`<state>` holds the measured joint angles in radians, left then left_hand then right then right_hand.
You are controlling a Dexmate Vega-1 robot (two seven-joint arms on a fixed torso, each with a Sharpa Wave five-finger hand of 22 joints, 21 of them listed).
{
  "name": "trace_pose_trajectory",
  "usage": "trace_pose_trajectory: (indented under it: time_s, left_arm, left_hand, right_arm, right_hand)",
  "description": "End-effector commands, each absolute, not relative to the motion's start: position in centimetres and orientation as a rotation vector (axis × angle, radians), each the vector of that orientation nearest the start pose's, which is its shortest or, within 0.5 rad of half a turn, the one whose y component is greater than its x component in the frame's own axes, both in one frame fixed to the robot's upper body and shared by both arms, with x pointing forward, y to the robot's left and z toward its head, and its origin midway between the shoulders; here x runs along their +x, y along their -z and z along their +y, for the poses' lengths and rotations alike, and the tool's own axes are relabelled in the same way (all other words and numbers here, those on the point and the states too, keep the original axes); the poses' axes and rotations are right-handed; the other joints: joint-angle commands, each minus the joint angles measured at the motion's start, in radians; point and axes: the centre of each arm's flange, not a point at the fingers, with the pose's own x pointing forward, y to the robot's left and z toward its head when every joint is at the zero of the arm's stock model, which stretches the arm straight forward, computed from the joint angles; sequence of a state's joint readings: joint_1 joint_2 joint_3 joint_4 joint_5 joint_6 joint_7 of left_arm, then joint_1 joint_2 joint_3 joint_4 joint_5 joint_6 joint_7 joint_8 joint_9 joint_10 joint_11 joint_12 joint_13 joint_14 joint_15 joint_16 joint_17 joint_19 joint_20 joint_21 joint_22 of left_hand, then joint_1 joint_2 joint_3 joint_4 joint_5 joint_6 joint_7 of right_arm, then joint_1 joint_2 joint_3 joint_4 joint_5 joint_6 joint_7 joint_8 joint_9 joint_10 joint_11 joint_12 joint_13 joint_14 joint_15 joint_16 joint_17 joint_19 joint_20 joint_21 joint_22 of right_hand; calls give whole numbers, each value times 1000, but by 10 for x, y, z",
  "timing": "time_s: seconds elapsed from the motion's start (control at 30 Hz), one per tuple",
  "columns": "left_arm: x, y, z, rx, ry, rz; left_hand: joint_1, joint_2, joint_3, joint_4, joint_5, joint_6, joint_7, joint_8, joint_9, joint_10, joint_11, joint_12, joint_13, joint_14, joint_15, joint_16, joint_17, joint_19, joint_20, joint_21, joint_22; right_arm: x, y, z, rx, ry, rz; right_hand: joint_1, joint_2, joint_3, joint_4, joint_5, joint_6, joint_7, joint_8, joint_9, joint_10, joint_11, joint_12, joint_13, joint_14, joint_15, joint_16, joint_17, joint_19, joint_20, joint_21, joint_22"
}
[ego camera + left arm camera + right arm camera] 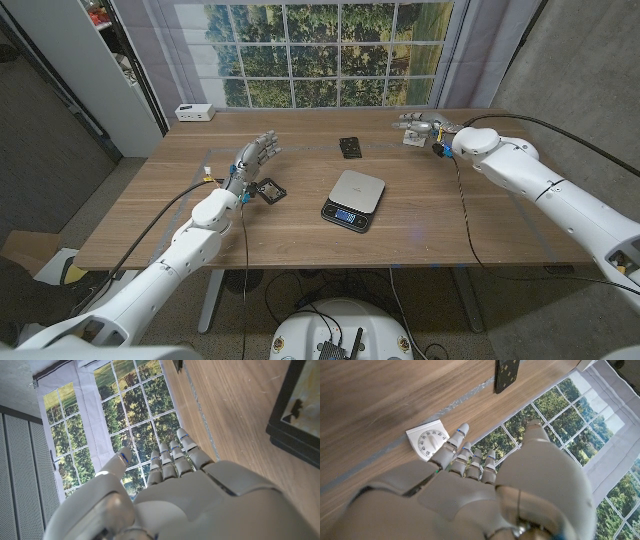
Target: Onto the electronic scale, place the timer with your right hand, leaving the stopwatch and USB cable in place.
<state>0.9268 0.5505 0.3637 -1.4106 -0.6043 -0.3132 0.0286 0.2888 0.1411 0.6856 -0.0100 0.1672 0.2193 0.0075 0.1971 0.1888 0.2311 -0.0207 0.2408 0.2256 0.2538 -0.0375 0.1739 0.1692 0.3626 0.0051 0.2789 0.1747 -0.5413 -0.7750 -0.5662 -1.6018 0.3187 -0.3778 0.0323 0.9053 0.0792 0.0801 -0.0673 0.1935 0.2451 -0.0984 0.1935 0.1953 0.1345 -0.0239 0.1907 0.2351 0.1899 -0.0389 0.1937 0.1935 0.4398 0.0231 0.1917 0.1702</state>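
Just beyond my right hand (470, 480), whose open fingers (451, 449) hold nothing, sits the timer (431, 440); reaching, I must close around it

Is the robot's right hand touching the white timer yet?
Cannot tell. In the right wrist view the right hand overlaps the timer, hiding any gap.

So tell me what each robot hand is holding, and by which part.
Nothing is held. The right robot hand reaches toward the white timer with fingers spread, not gripping it. The left robot hand is open above the table.
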Motion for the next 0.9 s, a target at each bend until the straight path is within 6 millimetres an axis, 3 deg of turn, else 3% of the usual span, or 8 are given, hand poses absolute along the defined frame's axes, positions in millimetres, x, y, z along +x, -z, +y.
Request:
trace_pose_trajectory:
  time_s: [0.03,0.13,0.2,0.3,0.5,0.7,0.9]
  left_arm:
    - [625,45,287,17,184,-615]
    - [624,47,288,17,183,-613]
    - [623,48,288,17,182,-612]
    - [622,49,288,15,181,-611]
    - [620,51,288,16,177,-607]
    - [618,53,287,14,170,-605]
    - [617,55,286,13,169,-600]
  left_hand:
    - [7,-1,4,-6,4,8,-2,4,2,10,2,5,5,6,0,7,2,-7,2,-4,5]
    - [6,0,4,-6,4,10,-4,5,2,10,1,4,6,5,1,7,2,-9,3,-6,5]
    - [6,0,4,-7,4,10,-4,5,3,10,1,5,6,4,1,7,3,-9,3,-6,5]
    - [6,0,4,-7,4,13,-5,6,3,10,2,5,7,4,1,7,3,-9,3,-7,5]
    - [8,1,5,-9,4,16,-6,7,4,10,1,5,8,3,2,6,3,-9,4,-8,6]
    - [9,2,5,-11,4,18,-6,7,4,9,1,5,9,2,1,6,2,-10,4,-10,6]
    - [11,3,6,-13,4,22,-6,8,5,9,1,5,11,3,1,7,2,-10,4,-12,6]
  right_arm:
    - [653,-123,-279,-829,-66,-282]
    - [658,-129,-279,-862,-50,-261]
    - [661,-132,-278,-877,-41,-252]
    - [666,-135,-275,-911,-23,-239]
    - [676,-142,-268,-974,1,-208]
    - [685,-147,-265,-1007,21,-178]
    - [693,-152,-264,-1068,60,-141]
  right_hand:
    - [-1,-8,-2,-8,-1,6,-24,8,4,-22,-6,-3,4,-24,-2,-5,3,-11,21,-6,4]
    - [-8,-10,-4,-9,1,-4,-41,3,4,-38,-13,-3,3,-56,10,-9,5,-37,36,-11,5]
    - [-15,-8,-5,-12,5,-18,-51,0,4,-49,-15,2,1,-126,43,-19,6,-73,46,-12,7]
    - [-25,-3,-5,-11,7,-19,-65,1,5,-47,-28,7,0,-175,54,-20,10,-106,52,-15,7]
    - [-30,-5,-7,-14,8,-57,-89,-10,5,-55,-35,7,-1,-196,55,-13,11,-125,61,-12,8]
    - [-36,-7,-9,-15,8,-77,-93,-13,5,-64,-21,5,-2,-207,51,-10,11,-135,64,-10,8]
    - [-37,-12,-10,-20,9,-81,-93,-9,5,-104,-26,-5,-2,-223,50,-9,9,-144,67,-8,8]
